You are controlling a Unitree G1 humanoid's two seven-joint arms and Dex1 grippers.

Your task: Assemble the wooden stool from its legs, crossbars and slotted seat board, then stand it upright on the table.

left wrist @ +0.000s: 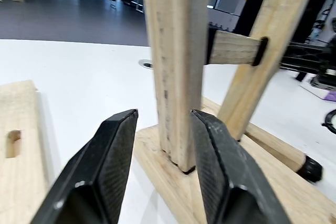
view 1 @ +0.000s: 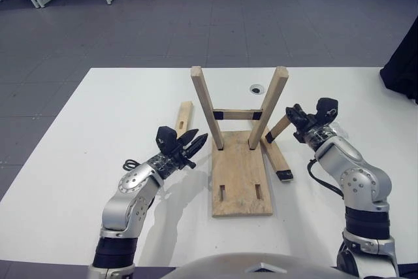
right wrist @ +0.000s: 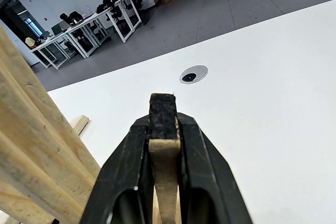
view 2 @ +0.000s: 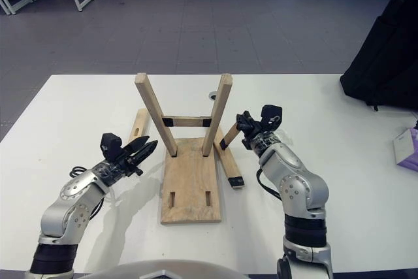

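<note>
The left arm is bent at the elbow, held low, with the forearm pointing forward and inward. The left claw (view 1: 198,148) is spread, its fingers (left wrist: 105,166) well apart and holding nothing. The right arm is bent too, its forearm angled forward and inward. The right claw (view 1: 295,119) is pinched tight on a wooden bar (view 1: 279,127).

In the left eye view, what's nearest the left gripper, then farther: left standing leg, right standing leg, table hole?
1. Left standing leg, beside the left gripper.
2. Right standing leg, farther right.
3. Table hole, behind both legs.
</note>
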